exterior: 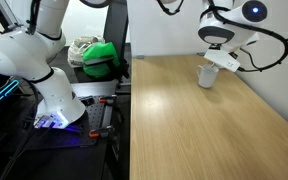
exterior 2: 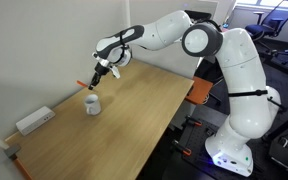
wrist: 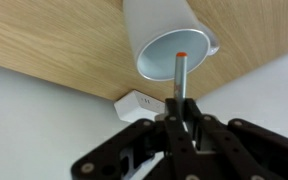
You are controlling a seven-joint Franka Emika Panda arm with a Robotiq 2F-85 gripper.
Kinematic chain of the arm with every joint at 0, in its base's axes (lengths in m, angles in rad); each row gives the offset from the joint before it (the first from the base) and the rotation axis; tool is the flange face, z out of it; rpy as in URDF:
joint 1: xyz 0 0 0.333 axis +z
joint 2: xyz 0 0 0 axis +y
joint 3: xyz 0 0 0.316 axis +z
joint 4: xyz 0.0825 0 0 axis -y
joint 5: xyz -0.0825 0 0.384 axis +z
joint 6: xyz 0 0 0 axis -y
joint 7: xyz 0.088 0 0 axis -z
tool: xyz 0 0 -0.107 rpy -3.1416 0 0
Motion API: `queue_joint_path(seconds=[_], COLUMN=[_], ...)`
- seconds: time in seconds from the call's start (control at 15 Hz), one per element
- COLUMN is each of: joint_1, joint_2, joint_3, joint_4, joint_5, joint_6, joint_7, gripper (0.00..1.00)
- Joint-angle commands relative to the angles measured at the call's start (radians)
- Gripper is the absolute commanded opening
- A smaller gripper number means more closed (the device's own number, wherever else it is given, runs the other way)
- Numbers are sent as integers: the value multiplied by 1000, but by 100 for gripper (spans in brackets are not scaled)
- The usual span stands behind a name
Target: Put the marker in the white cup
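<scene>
The white cup (exterior: 208, 75) stands upright on the wooden table (exterior: 194, 130), near the wall; it also shows in an exterior view (exterior 2: 92, 104). My gripper (exterior 2: 102, 72) hangs just above it, shut on the marker (exterior 2: 90, 85), which points down at an angle toward the cup. In the wrist view the gripper (wrist: 181, 125) holds the grey shaft of the marker (wrist: 181, 78), whose orange-red end sits over the cup's open mouth (wrist: 169, 45). The marker's tip is above the rim, apart from the cup. In the exterior view from the table's end, the gripper (exterior: 220, 56) hides part of the marker.
A flat white rectangular block (exterior 2: 34, 121) lies near the table's far corner, also seen beside the cup in the wrist view (wrist: 139, 104). A green object (exterior: 102, 58) sits off the table beside the robot base (exterior: 54, 100). The wall runs close behind the cup.
</scene>
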Motion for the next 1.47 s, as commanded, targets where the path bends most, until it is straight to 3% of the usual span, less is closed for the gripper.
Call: queue_joint_path(seconds=[0.0, 0.73, 1.4], joint_1=[-1, 19, 54], joint_2=[29, 89, 159], joint_3=[12, -30, -74], joint_4=[53, 142, 257], joint_5=[48, 141, 138], joint_6=[-72, -268, -389], joint_7=[-104, -313, -342], gripper=[3, 3, 3])
